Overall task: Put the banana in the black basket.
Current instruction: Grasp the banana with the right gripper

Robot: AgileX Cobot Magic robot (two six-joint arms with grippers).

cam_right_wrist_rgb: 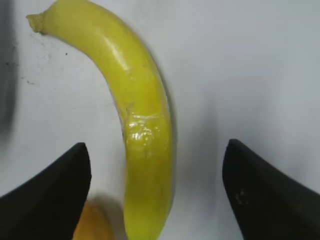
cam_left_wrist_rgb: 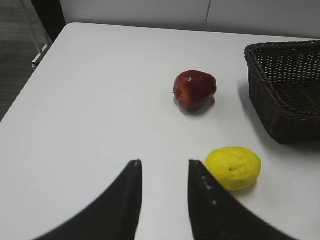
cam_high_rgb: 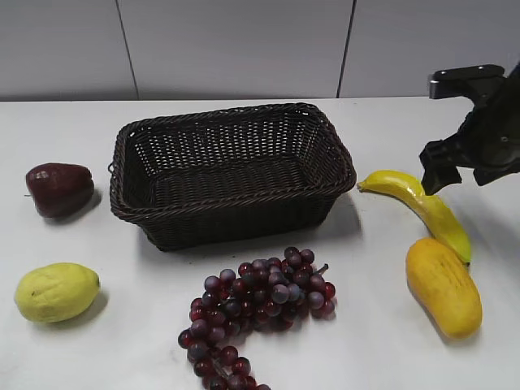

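The banana (cam_high_rgb: 422,207) lies on the white table to the right of the black basket (cam_high_rgb: 232,172), its stem end toward the basket. In the right wrist view the banana (cam_right_wrist_rgb: 142,120) runs up between my two fingers. My right gripper (cam_right_wrist_rgb: 156,165) is open wide, above the banana, with a finger on either side and touching nothing; in the exterior view it hangs at the right edge (cam_high_rgb: 467,162). My left gripper (cam_left_wrist_rgb: 165,167) is open and empty over bare table, left of the lemon (cam_left_wrist_rgb: 233,167). The basket's corner (cam_left_wrist_rgb: 280,90) shows in the left wrist view. The basket is empty.
An orange-yellow mango (cam_high_rgb: 443,286) lies just in front of the banana and shows at the bottom left of the right wrist view (cam_right_wrist_rgb: 92,225). A bunch of purple grapes (cam_high_rgb: 256,309) lies in front of the basket. A dark red apple (cam_high_rgb: 58,188) and the lemon (cam_high_rgb: 55,292) lie at the left.
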